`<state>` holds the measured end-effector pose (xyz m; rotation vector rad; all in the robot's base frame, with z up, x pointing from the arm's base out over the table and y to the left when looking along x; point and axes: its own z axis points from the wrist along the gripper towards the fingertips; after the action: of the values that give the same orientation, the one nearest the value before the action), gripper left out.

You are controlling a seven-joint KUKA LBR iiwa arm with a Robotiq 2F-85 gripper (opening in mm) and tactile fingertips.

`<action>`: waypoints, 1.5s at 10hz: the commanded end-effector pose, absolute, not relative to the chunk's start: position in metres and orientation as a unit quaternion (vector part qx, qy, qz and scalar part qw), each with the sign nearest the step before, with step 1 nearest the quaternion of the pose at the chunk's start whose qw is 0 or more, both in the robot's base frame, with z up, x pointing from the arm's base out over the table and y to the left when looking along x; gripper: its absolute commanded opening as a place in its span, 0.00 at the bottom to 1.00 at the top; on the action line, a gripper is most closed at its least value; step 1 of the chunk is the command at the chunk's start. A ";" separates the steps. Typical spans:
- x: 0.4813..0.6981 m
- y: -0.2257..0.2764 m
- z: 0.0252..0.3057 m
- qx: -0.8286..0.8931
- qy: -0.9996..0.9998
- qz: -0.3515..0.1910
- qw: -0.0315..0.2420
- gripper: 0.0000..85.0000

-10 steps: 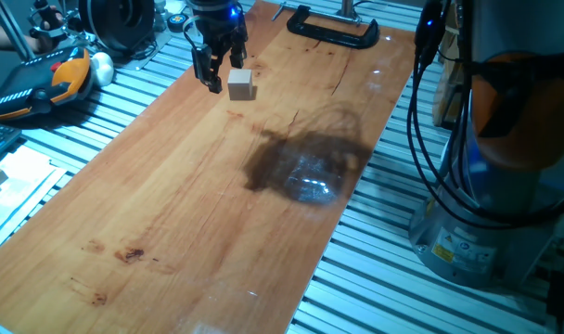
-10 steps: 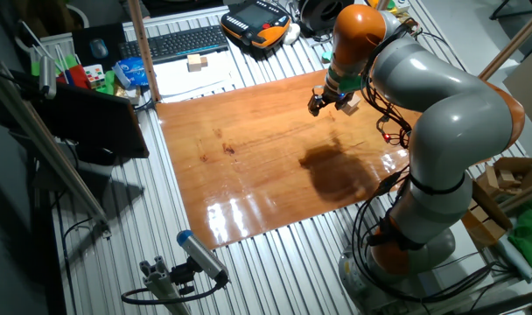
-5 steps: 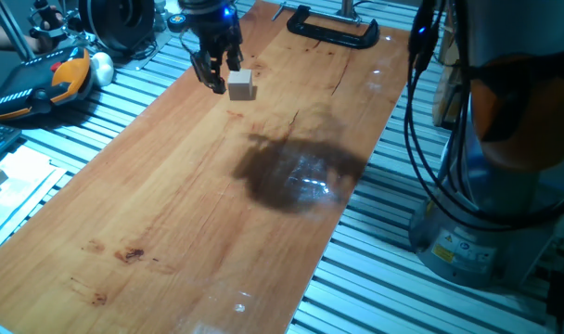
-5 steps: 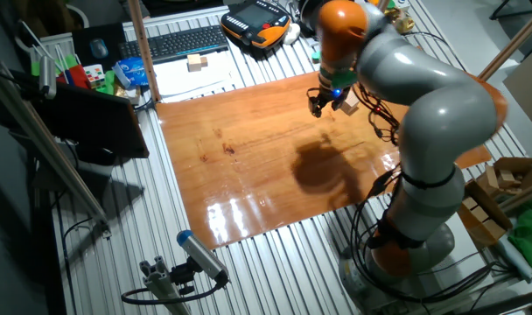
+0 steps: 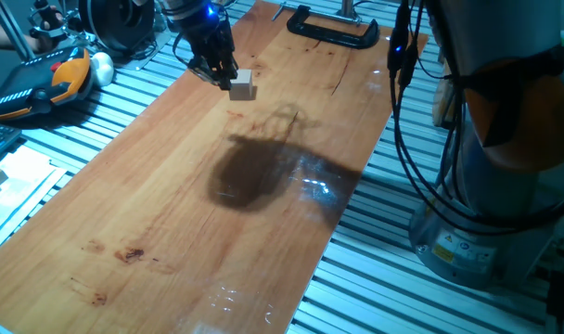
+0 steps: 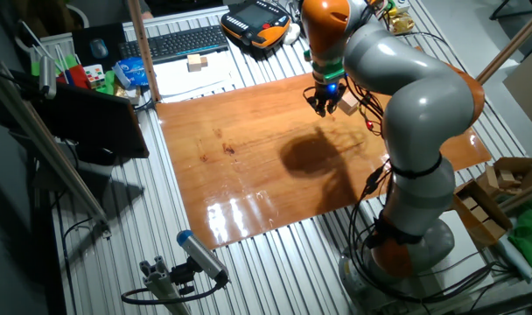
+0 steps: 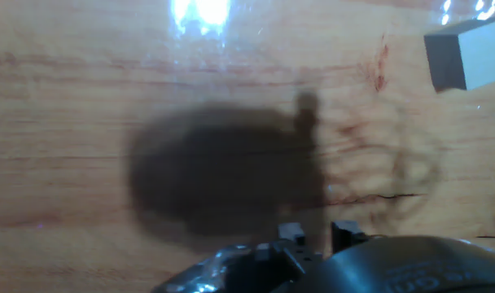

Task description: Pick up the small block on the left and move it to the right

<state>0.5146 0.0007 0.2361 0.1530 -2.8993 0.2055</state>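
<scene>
One small block (image 5: 242, 86), gripper (image 5: 219, 71) well above and off to one side

Block sits on the wooden board's (image 5: 171, 204) far end, outside the fingers, which are mostly closed. Descending off-centre could knock it away.

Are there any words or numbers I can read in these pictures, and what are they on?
None can be read.
The yellow sticker on the robot's base: print too small to read.
The keyboard: keys too small to read.
The small block: plain, no writing.
</scene>
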 end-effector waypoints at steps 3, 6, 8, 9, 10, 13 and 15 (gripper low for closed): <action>0.514 0.001 0.236 0.055 -0.989 0.069 0.115 0.02; 0.514 0.001 0.236 0.070 -0.988 0.067 0.117 0.02; 0.514 0.001 0.236 0.076 -0.988 0.065 0.115 0.02; 0.514 0.001 0.236 0.086 -0.988 0.063 0.116 0.02; 0.514 0.001 0.236 0.084 -0.990 0.061 0.100 0.02; 0.514 0.001 0.236 0.042 -0.996 0.035 0.069 0.02; 0.514 0.001 0.236 0.001 -0.998 0.050 0.046 0.02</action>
<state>0.5144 0.0008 0.2362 0.0480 -3.0518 0.1488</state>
